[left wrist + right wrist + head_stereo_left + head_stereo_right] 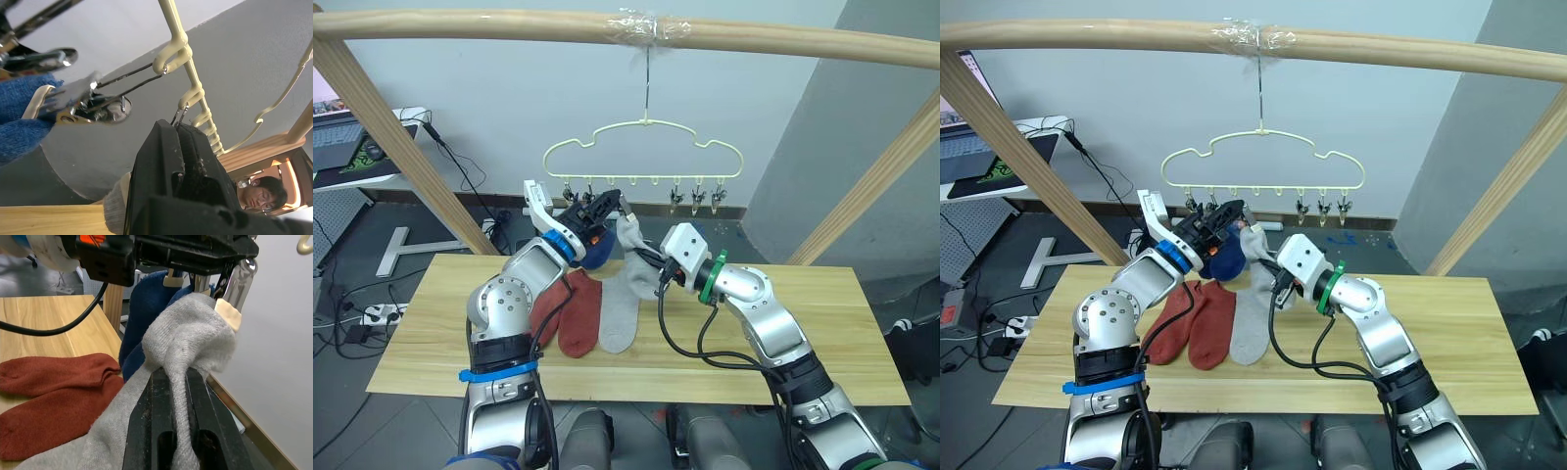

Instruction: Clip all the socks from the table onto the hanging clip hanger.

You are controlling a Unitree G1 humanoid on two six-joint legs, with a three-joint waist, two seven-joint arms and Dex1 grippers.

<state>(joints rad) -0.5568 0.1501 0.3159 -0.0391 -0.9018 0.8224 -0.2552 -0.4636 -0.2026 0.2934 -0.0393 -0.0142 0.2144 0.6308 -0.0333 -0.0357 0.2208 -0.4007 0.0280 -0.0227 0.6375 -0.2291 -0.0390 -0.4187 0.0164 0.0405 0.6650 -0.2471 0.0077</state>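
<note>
right gripper (178,396) pinched the grey sock (188,340) shut, lifting it to a clip (234,293) the left gripper (597,213) squeezed.

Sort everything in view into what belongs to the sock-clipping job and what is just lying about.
Part of the job:
- grey sock pinched in the right gripper
- second grey sock on the table
- two rust-red socks
- blue socks already clipped
- clip hanger
- left gripper at the clips

Lying about:
- laptop on a side desk
- power strip and cables on the floor
</note>
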